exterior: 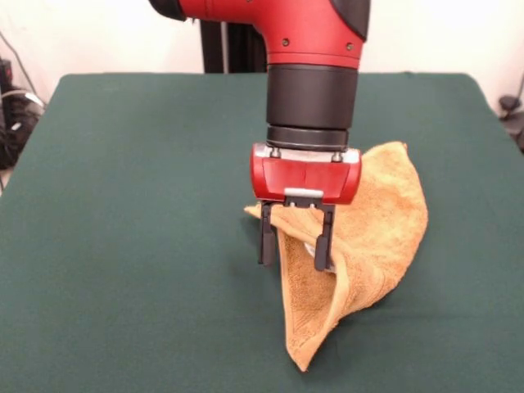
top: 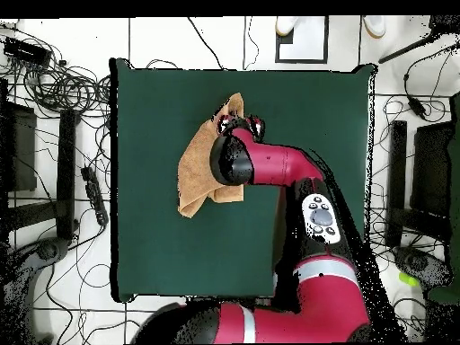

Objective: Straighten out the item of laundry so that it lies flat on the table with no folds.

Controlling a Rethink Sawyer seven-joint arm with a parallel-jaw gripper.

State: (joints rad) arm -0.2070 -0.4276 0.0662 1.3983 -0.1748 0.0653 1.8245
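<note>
1. The orange-yellow towel [exterior: 368, 237] lies crumpled on the green table [exterior: 131, 246], folded over itself into a rough triangle. One point reaches toward the near edge in the front view, and a broader part is bunched behind the arm

2. The gripper [exterior: 296, 246] hangs at a tilt over the towel's left fold. Its two dark fingers [exterior: 267, 241] stand wide apart, with a ridge of cloth rising between them. It is open and not pinching that fold

3. If a grip is only on the top layer, lifting may pull that layer free and leave the rest folded beneath

4. If you drag sideways while the cloth is doubled, the felt-like table may hold the lower layer and roll the towel into a tighter bundle

5. A shallow pinch on fluffy terry could slip out partway, dropping the towel in a fresh crease

6. From overhead, the arm [top: 269, 166] covers the gripper and the towel's right half. The woven band is not plainly visible in either view
</note>
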